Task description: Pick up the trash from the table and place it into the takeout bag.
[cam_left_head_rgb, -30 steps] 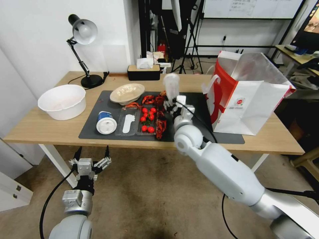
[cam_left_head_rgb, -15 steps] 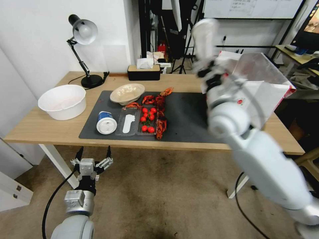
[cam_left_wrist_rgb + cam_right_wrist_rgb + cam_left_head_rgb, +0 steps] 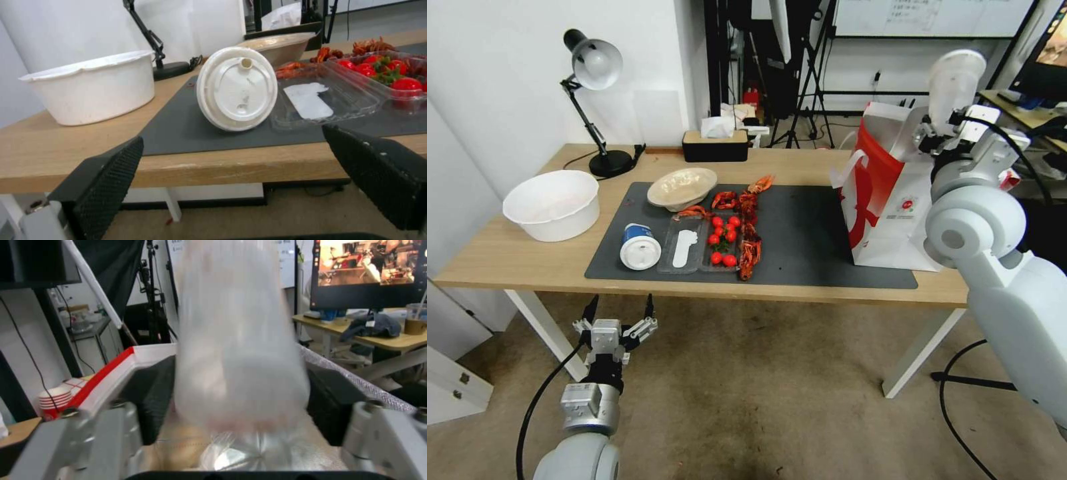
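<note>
Releasing the cup (image 3: 955, 85) from my right gripper (image 3: 944, 130), I had it just above the bag's (image 3: 887, 200) open mouth. My left gripper (image 3: 619, 319) hung spread and empty in front of the table (image 3: 514, 257) edge. On the table, the tub (image 3: 640, 245) and beige bowl (image 3: 682, 187) were left to collect.

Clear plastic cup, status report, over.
Right pincer letting go of clear plastic cup, over the mouth of the white-and-red paper takeout bag. Left pincer open, in front of the light-wood table edge. Nothing in the way.
</note>
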Controlling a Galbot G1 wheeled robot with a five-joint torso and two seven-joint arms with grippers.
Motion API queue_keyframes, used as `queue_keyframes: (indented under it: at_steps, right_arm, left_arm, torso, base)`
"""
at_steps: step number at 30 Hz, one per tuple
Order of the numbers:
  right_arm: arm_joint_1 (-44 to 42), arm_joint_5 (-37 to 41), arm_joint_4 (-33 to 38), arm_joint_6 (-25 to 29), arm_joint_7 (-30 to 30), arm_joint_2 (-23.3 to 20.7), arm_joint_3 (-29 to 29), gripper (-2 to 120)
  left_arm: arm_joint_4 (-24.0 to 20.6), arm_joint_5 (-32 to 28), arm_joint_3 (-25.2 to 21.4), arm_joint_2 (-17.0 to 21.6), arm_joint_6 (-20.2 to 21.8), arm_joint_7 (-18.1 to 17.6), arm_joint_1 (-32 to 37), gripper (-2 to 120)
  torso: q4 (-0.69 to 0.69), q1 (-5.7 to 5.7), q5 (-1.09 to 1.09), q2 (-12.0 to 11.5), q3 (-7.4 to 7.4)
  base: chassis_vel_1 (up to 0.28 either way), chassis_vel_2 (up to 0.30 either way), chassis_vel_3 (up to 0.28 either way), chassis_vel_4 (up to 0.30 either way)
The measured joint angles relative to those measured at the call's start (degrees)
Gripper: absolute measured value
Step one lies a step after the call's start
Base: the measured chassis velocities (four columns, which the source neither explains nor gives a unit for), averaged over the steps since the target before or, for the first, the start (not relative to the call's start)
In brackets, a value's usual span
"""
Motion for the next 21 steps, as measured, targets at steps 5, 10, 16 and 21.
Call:
queue_keyframes:
  at_steps: [5,10,16,21]
  right_arm:
    - [-0.1,2.8,-0.6,-1.7,1.5,0.3,1.4,86]
    - [0.2,4.6,-0.4,-1.0,1.1,0.2,2.4,98]
    - [-1.5,4.0,2.9,12.7,-12.7,-0.9,3.4,100]
    - [-7.6,0.9,6.6,22.4,-23.8,-2.4,3.6,100]
  left_arm:
    - [-0.2,0.1,-0.2,0.1,-0.4,0.0,0.4,100]
    - [-0.5,0.2,-0.2,0.2,-0.4,0.0,0.3,100]
    - [-0.5,0.1,-0.3,0.3,-0.4,0.0,0.1,100]
    - [-0.5,-0.1,-0.4,0.5,-0.3,0.0,0.1,100]
  torso:
    - [0.0,0.0,-0.02,0.0,0.0]
    - [0.0,0.0,-0.02,0.0,0.0]
    - [0.01,0.01,-0.04,0.0,-0.01]
    - [0.0,0.01,-0.02,0.0,-0.01]
  base:
    - [0.0,0.0,0.0,0.0]
    - [0.0,0.0,0.0,0.0]
    - [0.0,0.0,0.0,0.0]
    - [0.0,0.0,0.0,0.0]
